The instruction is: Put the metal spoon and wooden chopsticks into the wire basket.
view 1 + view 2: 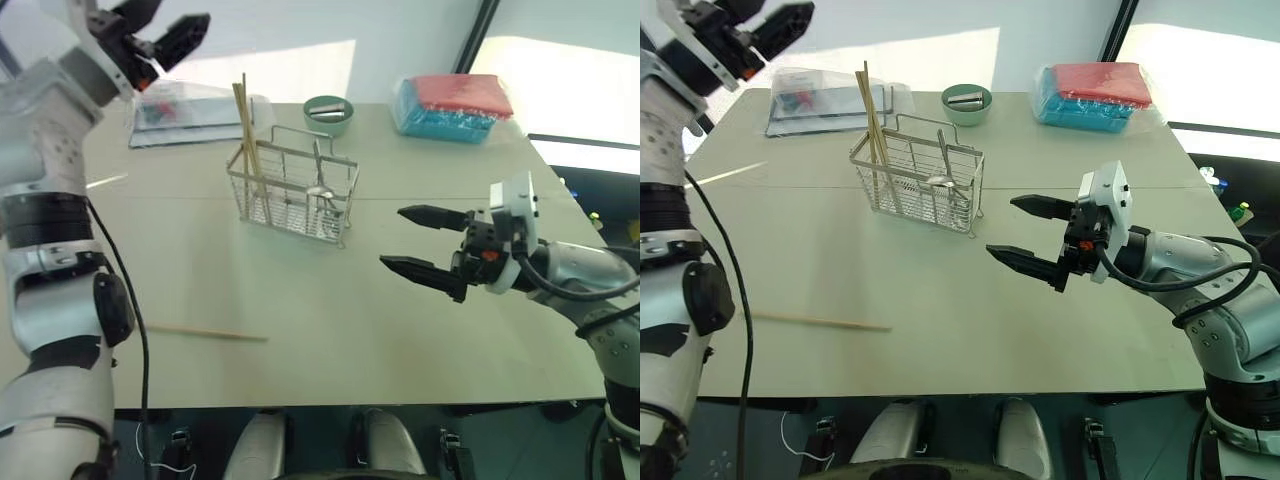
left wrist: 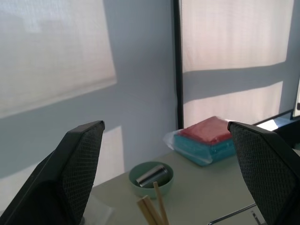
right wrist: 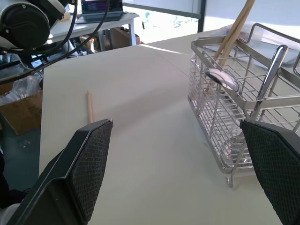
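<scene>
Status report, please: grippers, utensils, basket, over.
Left gripper open, raised. Right gripper open, empty. Spoon and some chopsticks stand in wire basket. One chopstick lies on table.

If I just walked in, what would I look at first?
Probably the wire basket in the middle of the table, with wooden chopsticks sticking up out of one end and a metal spoon inside. Then the two open black robot hands: the right hand held well above the table beside the basket, the left hand raised high above the far corner. One lone chopstick lies near the front edge.
</scene>
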